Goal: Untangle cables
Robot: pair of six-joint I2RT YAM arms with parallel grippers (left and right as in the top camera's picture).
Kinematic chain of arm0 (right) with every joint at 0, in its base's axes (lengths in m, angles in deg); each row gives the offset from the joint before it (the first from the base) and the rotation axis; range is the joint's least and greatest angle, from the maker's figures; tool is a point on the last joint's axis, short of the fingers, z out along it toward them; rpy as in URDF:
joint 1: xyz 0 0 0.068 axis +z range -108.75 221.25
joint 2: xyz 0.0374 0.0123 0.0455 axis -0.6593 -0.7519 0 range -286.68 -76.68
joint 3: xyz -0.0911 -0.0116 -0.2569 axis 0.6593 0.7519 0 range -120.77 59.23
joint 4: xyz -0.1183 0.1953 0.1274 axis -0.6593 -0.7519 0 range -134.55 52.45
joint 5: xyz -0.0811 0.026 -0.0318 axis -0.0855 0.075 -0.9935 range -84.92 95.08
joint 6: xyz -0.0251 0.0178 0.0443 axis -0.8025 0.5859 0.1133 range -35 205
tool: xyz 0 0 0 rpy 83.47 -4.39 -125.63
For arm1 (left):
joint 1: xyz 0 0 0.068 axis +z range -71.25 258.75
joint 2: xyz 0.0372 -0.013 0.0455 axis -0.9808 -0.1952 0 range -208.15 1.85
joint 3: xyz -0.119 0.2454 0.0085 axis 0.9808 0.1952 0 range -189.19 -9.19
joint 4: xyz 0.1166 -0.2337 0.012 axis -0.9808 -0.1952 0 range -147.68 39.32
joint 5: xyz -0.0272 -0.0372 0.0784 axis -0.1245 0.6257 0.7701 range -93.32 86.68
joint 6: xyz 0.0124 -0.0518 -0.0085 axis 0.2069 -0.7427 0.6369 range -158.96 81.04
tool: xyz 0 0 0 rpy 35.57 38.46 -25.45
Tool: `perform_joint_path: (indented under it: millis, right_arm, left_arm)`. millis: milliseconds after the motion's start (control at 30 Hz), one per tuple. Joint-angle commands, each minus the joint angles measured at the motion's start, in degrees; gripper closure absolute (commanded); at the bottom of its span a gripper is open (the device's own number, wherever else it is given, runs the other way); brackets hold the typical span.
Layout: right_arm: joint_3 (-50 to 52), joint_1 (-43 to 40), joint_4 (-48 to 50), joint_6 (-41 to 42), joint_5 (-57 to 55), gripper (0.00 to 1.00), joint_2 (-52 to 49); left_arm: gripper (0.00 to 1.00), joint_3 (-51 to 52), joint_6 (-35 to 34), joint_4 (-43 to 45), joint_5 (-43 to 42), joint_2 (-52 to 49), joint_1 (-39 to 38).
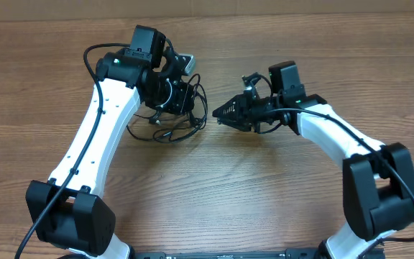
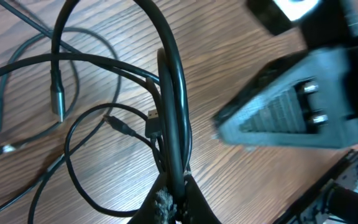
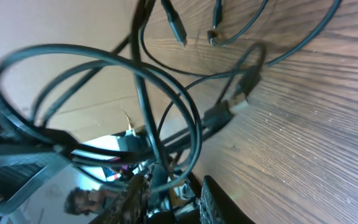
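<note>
The wooden counter (image 1: 264, 187) carries one loose tangle of cables (image 1: 180, 124), lying left of centre, directly under and just in front of the left arm's wrist. The strands cross in several open loops rather than a tight knot.

The left hand (image 2: 169, 208) is closed on the tangle: in its own view, two or three strands run together into the pinch between its fingers and rise from the counter in an arch. The right hand (image 1: 220, 114) points at the tangle from the right, close beside it. Its own camera shows loops hanging right in front of its fingers (image 3: 216, 200), and it is partly open, but I cannot tell whether it has a strand.

These cords look light, limp and smooth-skinned, so they will likely slide through a weak pinch and drag their neighbours along when pulled. The stiffer spots are the ends: a flat silver plug (image 2: 153, 122) near the middle and a slim barrel plug (image 2: 57, 99) to the left. Gripping just behind a plug probably gives the firmest hold and a free end to draw out through the loops.
</note>
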Motion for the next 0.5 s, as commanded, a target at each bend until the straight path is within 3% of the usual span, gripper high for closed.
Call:
perform_joint_path:
  millis: [0, 133, 467]
  right_arm:
    - [0.2, 1.1, 3.0, 3.2, 1.1, 0.73, -0.2]
    - [0.2, 1.4, 7.3, 6.6, 0.2, 0.73, -0.2]
    - [0.2, 3.4, 7.6, 7.0, -3.5, 0.73, -0.2]
  left_arm:
    - [0.96, -0.3, 1.5, 0.8, -3.3, 1.6, -0.4]
    - [0.96, -0.3, 1.5, 0.8, -3.6, 1.6, -0.4]
    - [0.96, -0.3, 1.5, 1.5, -7.9, 1.6, -0.4]
